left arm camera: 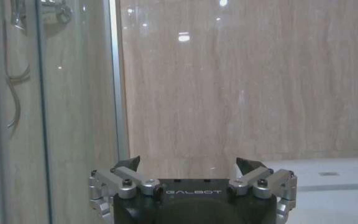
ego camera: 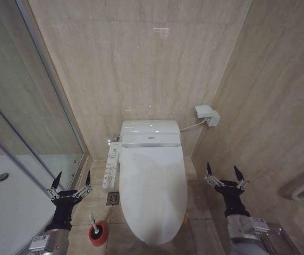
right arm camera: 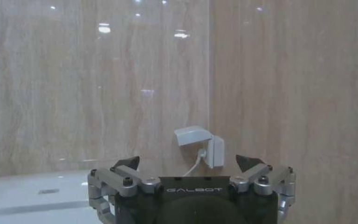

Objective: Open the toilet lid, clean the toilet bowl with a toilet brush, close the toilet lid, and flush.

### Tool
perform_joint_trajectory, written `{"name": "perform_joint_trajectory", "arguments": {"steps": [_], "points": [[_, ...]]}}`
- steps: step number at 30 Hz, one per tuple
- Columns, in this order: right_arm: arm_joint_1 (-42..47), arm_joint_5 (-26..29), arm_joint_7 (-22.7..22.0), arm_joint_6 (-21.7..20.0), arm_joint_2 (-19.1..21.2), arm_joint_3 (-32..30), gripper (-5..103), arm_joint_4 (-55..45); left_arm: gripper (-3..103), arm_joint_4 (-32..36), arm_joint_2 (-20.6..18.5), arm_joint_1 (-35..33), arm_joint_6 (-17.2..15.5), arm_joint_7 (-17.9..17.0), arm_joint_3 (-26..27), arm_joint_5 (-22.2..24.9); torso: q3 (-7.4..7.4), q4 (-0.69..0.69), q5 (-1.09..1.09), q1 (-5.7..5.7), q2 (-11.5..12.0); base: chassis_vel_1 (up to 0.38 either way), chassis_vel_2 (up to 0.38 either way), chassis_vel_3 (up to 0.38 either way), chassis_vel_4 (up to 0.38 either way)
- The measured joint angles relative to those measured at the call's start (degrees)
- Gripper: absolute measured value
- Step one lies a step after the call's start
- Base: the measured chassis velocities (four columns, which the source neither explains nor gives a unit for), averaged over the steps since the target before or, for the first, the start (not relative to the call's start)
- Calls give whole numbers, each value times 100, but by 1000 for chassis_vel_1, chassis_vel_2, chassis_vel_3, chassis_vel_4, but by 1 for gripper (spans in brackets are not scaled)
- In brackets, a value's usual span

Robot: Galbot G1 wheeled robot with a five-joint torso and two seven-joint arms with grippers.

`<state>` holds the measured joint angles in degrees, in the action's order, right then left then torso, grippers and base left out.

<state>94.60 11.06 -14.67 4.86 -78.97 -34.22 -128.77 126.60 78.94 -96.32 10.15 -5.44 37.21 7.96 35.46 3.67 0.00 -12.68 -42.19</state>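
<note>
The toilet lid (ego camera: 153, 191) lies shut over the toilet bowl (ego camera: 150, 241), a glossy white oval running from the tank unit (ego camera: 150, 133) at the back wall toward the camera. Along the bowl's left side sits the white button panel (ego camera: 110, 167), and near its front end a small floor drain (ego camera: 113, 198) is set in the tile.

The left gripper (ego camera: 72, 181) hangs in the air to the left of the lid, with its two dark fingers spread wide and nothing between them. It is apart from the lid, roughly level with the lid's middle and just outside the button panel. Below it on the floor stands the red holder (ego camera: 98, 234) with the toilet brush (ego camera: 93, 220) upright in it (pale handle up, head down in the cup), between the left arm and the front of the bowl.

The right gripper (ego camera: 225, 175) is held on the other side of the lid, also in free air and clear of it, fingers likewise parted and empty. Beyond it, on the right wall, is a white socket box (ego camera: 206, 113) with a cable running toward the tank.

In the left wrist view the left gripper (left arm camera: 190, 165) points at the beige wall beside the glass shower screen (left arm camera: 48, 107); in the right wrist view the right gripper (right arm camera: 189, 163) faces the socket box (right arm camera: 199, 143).
</note>
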Motion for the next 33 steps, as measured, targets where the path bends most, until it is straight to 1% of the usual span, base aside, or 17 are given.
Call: {"name": "perform_joint_trajectory", "arguments": {"steps": [6,9,12,13,25,29,30,33], "points": [[1,0,0,0,0,0,100,0,100,0,0,-1,0,0,0,0,-2,-1,2,5,-2,182,-192,-180,184],[2,0,0,0,0,0,100,0,100,0,0,-2,0,0,0,0,-3,0,-2,7,-4,208,-227,-194,216],[4,0,0,0,0,0,100,0,100,0,0,-6,0,0,0,0,-4,0,2,9,-5,181,-171,-171,175],[4,0,0,0,0,0,100,0,100,0,0,-6,0,0,0,0,-4,0,-1,9,-6,94,-110,-146,84],[0,0,0,0,0,0,100,0,100,0,0,0,0,0,0,0,0,-2,0,-2,0,-8,8,5,-3],[1,0,0,0,0,0,100,0,100,0,0,-1,0,0,0,0,-1,-1,-1,2,0,126,-111,-150,126],[1,0,0,0,0,0,100,0,100,0,0,-1,0,0,0,0,-1,0,1,3,-1,187,-156,-197,203],[2,0,0,0,0,0,100,0,100,-1,0,-2,0,0,1,0,-2,0,-2,5,-2,198,-209,-205,206]]}}
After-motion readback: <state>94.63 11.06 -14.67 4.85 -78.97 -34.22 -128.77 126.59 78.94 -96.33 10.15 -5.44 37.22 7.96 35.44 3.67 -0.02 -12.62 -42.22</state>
